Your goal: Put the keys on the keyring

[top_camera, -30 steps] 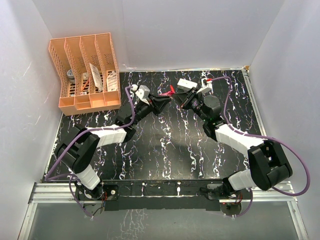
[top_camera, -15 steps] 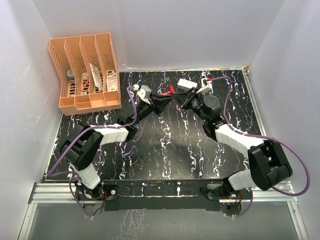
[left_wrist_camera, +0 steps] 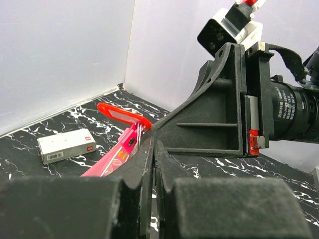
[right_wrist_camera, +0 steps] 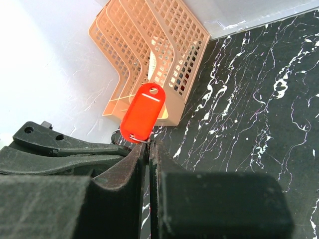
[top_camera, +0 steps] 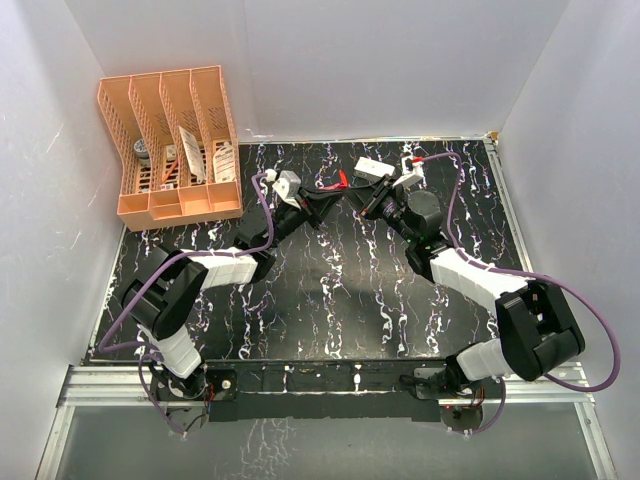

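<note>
Stretching inward, left pincer [top_camera: 336,198] faces right pincer [top_camera: 361,201]

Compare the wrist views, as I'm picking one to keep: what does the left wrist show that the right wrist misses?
Only the left wrist: a white box and a pink tag. Only the right wrist: the peach rack. Both: the red piece and the black marbled table.
</note>
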Controlling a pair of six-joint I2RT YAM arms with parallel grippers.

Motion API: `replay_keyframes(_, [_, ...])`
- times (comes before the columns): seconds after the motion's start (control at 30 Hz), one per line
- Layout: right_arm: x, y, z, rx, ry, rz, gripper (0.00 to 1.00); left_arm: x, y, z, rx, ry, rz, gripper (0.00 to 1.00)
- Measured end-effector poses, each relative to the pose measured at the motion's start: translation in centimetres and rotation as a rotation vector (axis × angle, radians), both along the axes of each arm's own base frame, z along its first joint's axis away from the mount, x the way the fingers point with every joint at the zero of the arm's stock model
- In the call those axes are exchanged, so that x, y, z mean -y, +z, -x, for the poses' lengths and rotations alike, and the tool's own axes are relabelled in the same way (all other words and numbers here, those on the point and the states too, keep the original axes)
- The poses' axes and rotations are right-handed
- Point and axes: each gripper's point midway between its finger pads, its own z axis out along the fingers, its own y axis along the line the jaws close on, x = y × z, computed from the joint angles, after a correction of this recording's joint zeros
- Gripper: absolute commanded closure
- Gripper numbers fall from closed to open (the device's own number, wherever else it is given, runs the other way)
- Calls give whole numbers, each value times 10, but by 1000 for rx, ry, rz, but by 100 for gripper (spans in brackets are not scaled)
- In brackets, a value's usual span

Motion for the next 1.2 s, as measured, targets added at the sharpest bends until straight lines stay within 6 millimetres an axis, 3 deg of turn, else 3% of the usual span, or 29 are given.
replay_keyframes(0.3, [-1,0,1,0,6,0,100,-1,4,-1,12,10,10,100])
replay_keyframes(0.33, [-1,0,1,0,6,0,100,-1,4,-1,12,12,11,96])
replay_keyframes(0.47, [-1,0,1,1,5,1,100,-3,4,-3,12,21,12,66])
replay_keyframes(0.6, [0,0,0,0,1,1,100,-8,1,0,4,37,11,56])
replay_keyframes(0.83, [0,0,0,1,0,1,100,-21,7,5,16,86,15,54])
replay_keyframes(1.2, [-1,0,1,1,8,1,100,-20,9,2,39,94,5,52])
